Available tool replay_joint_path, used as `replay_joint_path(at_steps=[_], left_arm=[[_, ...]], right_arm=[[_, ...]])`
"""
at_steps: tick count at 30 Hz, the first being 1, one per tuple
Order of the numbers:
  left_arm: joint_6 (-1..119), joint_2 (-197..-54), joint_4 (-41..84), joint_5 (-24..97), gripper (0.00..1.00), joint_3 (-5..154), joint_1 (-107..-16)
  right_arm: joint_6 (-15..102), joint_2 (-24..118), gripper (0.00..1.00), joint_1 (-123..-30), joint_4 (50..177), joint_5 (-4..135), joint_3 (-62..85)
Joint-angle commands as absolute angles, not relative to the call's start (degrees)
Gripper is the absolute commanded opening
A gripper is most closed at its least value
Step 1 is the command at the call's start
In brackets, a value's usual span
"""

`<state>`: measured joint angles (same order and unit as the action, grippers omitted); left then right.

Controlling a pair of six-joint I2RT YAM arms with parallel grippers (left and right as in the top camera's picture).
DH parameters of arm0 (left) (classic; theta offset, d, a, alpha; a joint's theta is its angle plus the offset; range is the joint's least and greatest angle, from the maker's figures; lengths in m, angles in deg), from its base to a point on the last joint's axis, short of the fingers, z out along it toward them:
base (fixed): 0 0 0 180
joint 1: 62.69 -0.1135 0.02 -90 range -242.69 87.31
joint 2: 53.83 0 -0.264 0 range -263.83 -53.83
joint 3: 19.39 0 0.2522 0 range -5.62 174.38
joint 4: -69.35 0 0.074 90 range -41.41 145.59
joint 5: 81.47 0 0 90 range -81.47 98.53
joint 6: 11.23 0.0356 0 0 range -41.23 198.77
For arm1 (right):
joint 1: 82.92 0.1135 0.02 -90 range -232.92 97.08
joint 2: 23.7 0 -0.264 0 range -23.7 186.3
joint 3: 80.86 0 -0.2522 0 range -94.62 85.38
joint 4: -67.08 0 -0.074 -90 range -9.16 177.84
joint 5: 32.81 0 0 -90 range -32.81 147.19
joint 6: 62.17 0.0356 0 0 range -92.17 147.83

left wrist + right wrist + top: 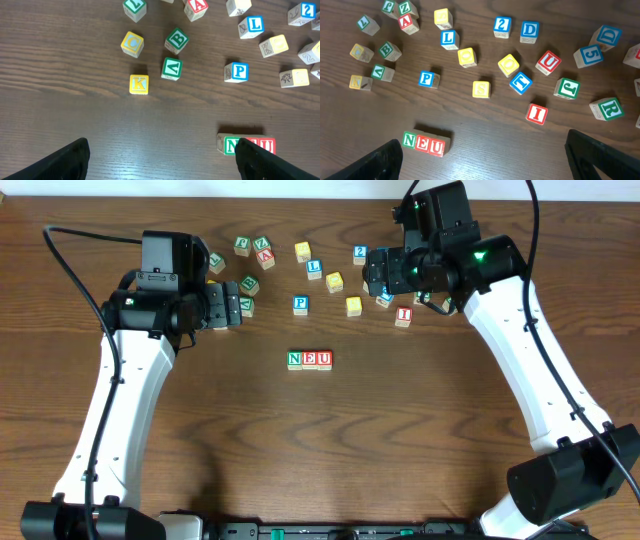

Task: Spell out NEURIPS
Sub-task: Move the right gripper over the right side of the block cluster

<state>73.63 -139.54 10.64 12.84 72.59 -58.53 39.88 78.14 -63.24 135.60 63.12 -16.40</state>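
A row of three blocks reading N, E, U lies at the table's middle; it also shows in the right wrist view and, partly behind a finger, in the left wrist view. Loose letters lie behind it: blue P, red I, yellow S, green R. My left gripper is open and empty, above the table left of the row. My right gripper is open and empty, above the blocks at the back right.
Several other blocks are scattered along the back: yellow K, green B, blue L, red A, a second red U, green J, blue D.
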Motion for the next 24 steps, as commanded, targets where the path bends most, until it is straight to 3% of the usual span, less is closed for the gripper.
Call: replay_joint_path(at_steps=[1, 24], left_arm=[[73.5, -139.6, 11.1, 12.5, 0.91, 72.2, -58.8], [73.5, -139.5, 11.8, 12.5, 0.91, 72.6, -58.8]], right_arm=[[38.9, 77.7, 0.99, -63.4, 135.3, 62.7, -16.1], [38.9, 77.7, 0.99, -63.4, 134.2, 62.7, -16.1]])
